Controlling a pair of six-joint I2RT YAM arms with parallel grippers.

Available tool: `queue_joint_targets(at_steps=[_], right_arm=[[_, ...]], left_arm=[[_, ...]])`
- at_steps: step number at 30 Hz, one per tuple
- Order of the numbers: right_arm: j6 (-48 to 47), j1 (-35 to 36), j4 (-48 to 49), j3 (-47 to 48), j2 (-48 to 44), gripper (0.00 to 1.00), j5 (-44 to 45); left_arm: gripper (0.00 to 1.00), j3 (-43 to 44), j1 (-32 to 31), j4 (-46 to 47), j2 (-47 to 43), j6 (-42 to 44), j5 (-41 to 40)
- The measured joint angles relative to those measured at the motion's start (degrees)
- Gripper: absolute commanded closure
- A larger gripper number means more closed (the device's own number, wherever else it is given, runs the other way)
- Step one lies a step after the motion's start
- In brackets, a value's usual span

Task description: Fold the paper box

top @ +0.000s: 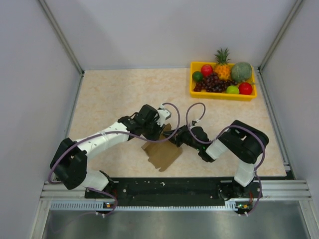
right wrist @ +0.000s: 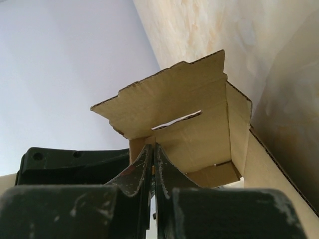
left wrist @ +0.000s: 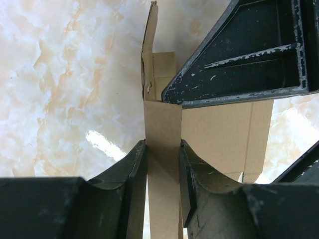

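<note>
Creasing the brown cardboard paper box (top: 162, 155) at centre frame goes best with the left gripper (left wrist: 163, 149) clamped on its flap as anchor while the right gripper (right wrist: 152, 149), jaws shut at a panel edge, swings slowly.

**Matt cardboard, scuffed black plastic**

The paper box (top: 162, 153) was plain brown cardboard, matt, with rough corrugated cut edges. The left gripper (left wrist: 162, 149) was black plastic with a dull sheen. The right gripper (right wrist: 152, 148) was the same black plastic, scuffed and flecked pale. Under the box, the table (left wrist: 60, 74) was smooth cream marbled laminate, glossy where light struck it. Beyond the box, the fruit tray (top: 222, 94) was shiny yellow plastic. Nearer than the box, the rail (top: 169, 204) looked like silvery metal.
</note>
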Motion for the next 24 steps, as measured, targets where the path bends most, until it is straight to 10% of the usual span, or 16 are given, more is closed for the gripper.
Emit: queue_joint_targets(at_steps=[3,10,24], right_arm=[[0.4,0.4,0.1,-0.2,-0.2,1.0,1.4],[-7.4,-0.8,-7.0,-2.4,-7.9,0.49,0.8],[-58.8,-10.3,-57.1,4.4,-48.3,0.35,-6.0]], left_arm=[[0.82,-0.1,0.0,0.4,-0.1,-0.1,-0.2],[0.81,-0.5,-0.5,3.5,-2.2,-0.5,1.1],[0.8,-0.4,-0.7,7.7,-6.5,-0.9,2.1]])
